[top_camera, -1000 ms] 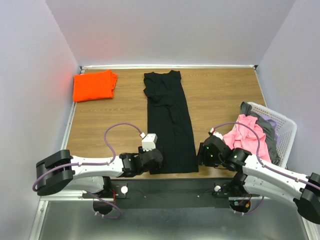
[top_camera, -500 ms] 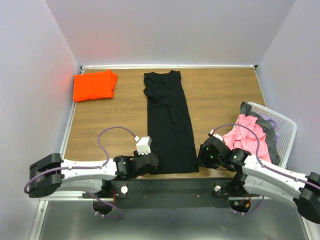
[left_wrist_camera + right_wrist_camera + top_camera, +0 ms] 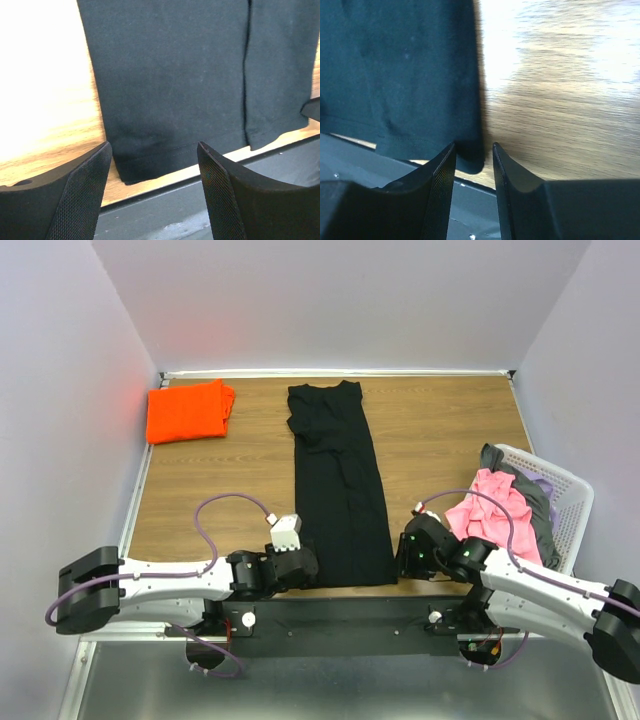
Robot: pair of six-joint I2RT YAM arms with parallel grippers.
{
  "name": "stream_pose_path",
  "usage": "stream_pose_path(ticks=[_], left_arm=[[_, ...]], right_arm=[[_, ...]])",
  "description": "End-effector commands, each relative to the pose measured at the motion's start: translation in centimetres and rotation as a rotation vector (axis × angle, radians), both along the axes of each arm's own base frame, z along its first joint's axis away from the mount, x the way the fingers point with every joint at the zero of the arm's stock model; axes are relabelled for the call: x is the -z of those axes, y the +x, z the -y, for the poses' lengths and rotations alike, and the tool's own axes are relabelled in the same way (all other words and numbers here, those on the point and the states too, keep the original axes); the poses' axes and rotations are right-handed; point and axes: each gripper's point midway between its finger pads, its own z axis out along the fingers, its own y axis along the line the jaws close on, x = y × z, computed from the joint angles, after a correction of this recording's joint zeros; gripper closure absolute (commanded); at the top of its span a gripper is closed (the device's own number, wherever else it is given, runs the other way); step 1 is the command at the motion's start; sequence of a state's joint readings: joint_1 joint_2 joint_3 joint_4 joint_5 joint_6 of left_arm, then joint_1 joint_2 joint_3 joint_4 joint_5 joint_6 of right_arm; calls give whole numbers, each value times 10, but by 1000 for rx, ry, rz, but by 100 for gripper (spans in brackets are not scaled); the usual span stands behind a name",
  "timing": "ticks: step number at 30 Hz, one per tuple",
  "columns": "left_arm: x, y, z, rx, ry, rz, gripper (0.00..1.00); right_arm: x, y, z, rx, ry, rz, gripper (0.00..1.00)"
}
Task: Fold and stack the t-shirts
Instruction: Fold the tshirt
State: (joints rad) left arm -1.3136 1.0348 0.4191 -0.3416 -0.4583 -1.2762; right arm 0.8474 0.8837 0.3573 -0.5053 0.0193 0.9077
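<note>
A black t-shirt, folded into a long strip, lies flat down the middle of the table. A folded orange t-shirt sits at the far left corner. My left gripper is at the black shirt's near left corner. In the left wrist view it is wide open, with the hem corner between its fingers. My right gripper is at the near right corner. In the right wrist view it is narrowly open and straddles that corner, with a gap still showing beside the cloth.
A white basket at the right holds a pink shirt and a grey one. The table's near edge and a grey metal ledge lie just below both grippers. Walls enclose the table.
My left gripper has drawn back toward the near edge, to the shirt's near left corner. My right gripper has stayed at the near right corner.
</note>
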Motion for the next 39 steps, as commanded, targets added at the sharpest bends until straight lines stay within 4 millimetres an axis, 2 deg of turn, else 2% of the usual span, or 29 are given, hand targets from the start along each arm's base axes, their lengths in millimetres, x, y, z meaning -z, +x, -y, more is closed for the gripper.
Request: stream_pose_path(ticks=[1, 7, 11, 14, 19, 23, 25, 29, 30, 32, 38, 39], left_arm=[[-2, 3, -1, -31, 24, 8, 23], [1, 2, -1, -28, 47, 1, 23], [2, -3, 0, -21, 37, -20, 26], [7, -9, 0, -10, 40, -45, 31], [13, -20, 2, 12, 78, -83, 42], [16, -28, 4, 26, 100, -105, 43], [19, -33, 5, 38, 116, -119, 50], [24, -39, 6, 51, 144, -137, 51], [26, -42, 6, 54, 154, -141, 55], [27, -44, 6, 54, 157, -147, 57], [28, -48, 7, 65, 158, -156, 63], [28, -48, 7, 66, 162, -156, 70]], right_arm=[[13, -14, 1, -54, -12, -52, 58], [16, -17, -1, -78, -9, -62, 63], [19, -17, 2, -76, -31, -62, 82], [20, -16, 3, -77, -42, -65, 87], [17, -13, 2, -79, -37, -49, 86], [14, -12, 0, -74, -21, -33, 86], [13, -12, 0, -72, -15, -26, 86], [14, -12, 2, -67, -17, -26, 86], [14, -11, 2, -63, -16, -25, 86], [14, -11, 2, -60, -17, -21, 86], [13, -10, 2, -53, -13, -19, 92], [12, -10, 1, -49, -7, -16, 95]])
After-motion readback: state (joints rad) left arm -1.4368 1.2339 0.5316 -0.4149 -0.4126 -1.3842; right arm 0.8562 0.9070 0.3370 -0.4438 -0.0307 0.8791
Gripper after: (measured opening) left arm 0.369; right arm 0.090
